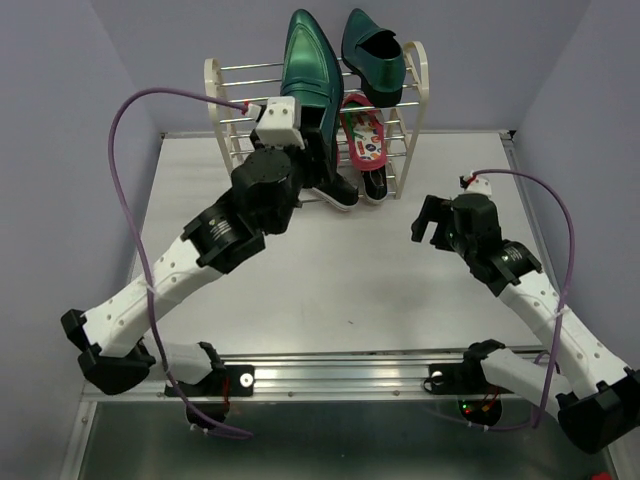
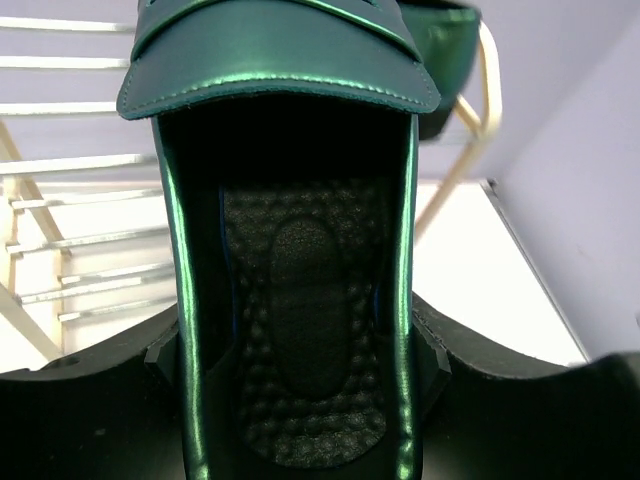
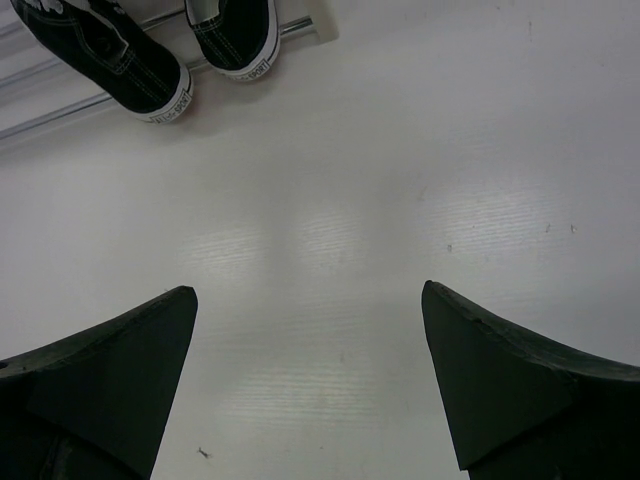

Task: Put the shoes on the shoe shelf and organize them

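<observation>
Green shoe (image 1: 308,60) is clamped at its heel in the left gripper (image 2: 300,350), toe pointing ahead at the shelf (image 1: 218,85); right gripper (image 3: 308,290) is spread apart, farther off.

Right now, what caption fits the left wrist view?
Fingers hold a green shoe by the heel, at the shelf.

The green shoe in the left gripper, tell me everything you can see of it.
The green shoe is a pointed, glossy teal slip-on that looks like leather, with a stitched edge across the tongue. Inside it is black, with a bumpy insole and a smooth oval heel pad. The left gripper clamps its heel sides. It is held lengthwise above the shelf, toe pointing away from the arms, beside its mate. Whether it rests on the rods cannot be told.
</observation>
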`<action>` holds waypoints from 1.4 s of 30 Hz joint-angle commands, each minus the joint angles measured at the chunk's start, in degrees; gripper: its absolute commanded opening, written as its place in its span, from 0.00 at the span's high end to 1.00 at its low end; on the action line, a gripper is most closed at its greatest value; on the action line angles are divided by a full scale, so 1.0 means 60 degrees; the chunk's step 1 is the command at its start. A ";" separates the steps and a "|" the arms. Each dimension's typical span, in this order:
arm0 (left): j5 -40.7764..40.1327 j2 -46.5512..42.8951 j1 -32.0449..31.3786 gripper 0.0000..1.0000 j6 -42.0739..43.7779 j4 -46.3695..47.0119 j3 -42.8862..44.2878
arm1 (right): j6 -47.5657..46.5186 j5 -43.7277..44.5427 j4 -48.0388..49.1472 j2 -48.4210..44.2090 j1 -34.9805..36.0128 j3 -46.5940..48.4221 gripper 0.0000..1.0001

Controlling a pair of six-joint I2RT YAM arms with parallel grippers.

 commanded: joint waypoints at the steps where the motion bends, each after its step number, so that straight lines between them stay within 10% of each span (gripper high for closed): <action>1: -0.1490 0.1056 0.0351 1.00 0.0405 0.1142 0.2275 | 0.0402 0.0590 0.0432 0.0415 0.0030 0.0798 0.00; 12: 0.0177 0.5451 0.2768 1.00 0.0390 -0.1611 0.9375 | 0.0637 0.0927 0.0242 0.0913 0.0030 0.1281 0.00; 34: 0.3796 0.7021 0.4864 0.99 -0.0504 -0.1627 0.9223 | 0.0564 0.1558 0.0008 0.1338 0.0030 0.1369 0.00; 37: 0.3885 0.6977 0.4864 0.77 -0.0635 -0.1568 0.9135 | 0.0549 0.1572 0.0051 0.1353 0.0030 0.1340 0.00; 42: 0.3739 0.6889 0.4864 0.01 -0.0826 -0.1393 0.9061 | 0.0491 0.1645 0.0081 0.1338 0.0030 0.1267 0.00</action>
